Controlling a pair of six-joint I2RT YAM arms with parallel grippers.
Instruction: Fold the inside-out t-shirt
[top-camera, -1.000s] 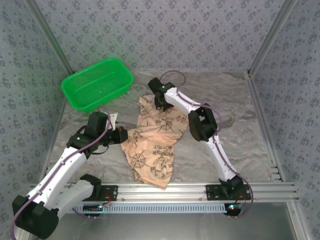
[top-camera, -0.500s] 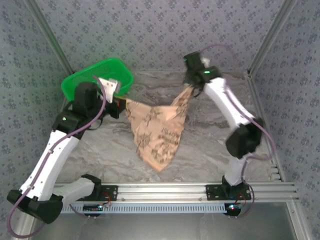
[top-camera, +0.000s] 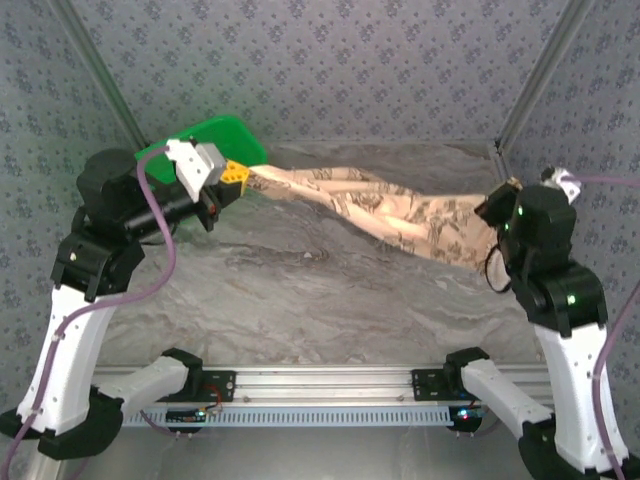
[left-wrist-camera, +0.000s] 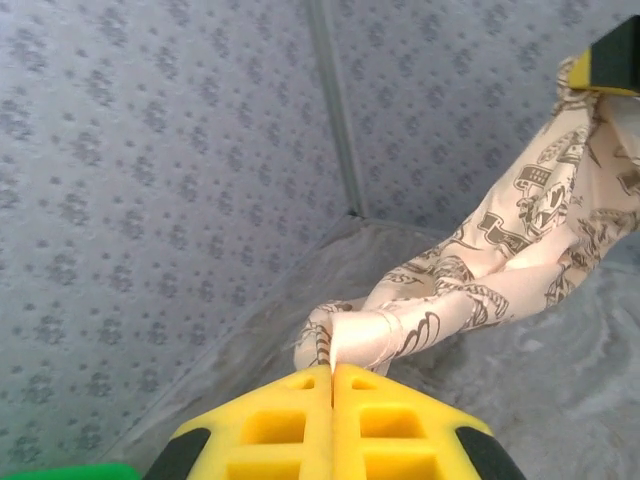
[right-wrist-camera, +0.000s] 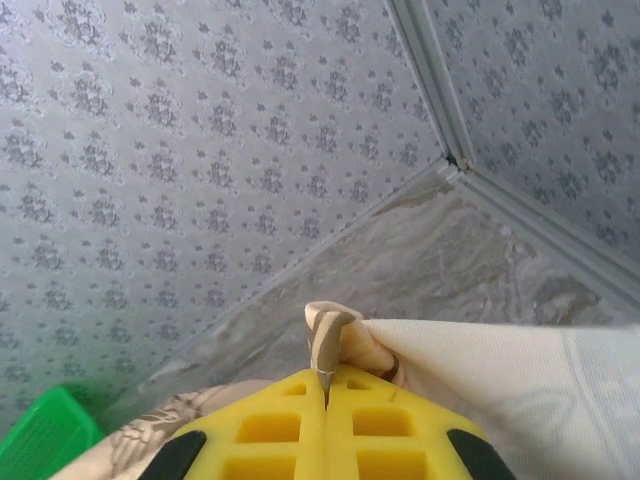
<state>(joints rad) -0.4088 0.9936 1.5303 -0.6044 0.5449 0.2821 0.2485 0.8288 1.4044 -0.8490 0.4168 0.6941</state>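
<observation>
The tan-peach t-shirt with dark brown prints hangs stretched in the air above the table, twisted into a long band from upper left to right. My left gripper is shut on its left end, near the green basket. My right gripper is shut on its right end, near the right wall. In the left wrist view the yellow fingers pinch a bunched cream fold of the shirt. In the right wrist view the yellow fingers clamp a rolled cloth edge, with pale reverse cloth to the right.
A green plastic basket stands at the back left, partly behind my left arm. The marbled grey tabletop lies beneath the shirt. Patterned walls close the back and both sides. A metal rail runs along the near edge.
Both grippers have risen and pulled apart, the right one swinging from the back centre to the far right. The shirt, hanging as a triangle before, is now drawn out long and off the table.
</observation>
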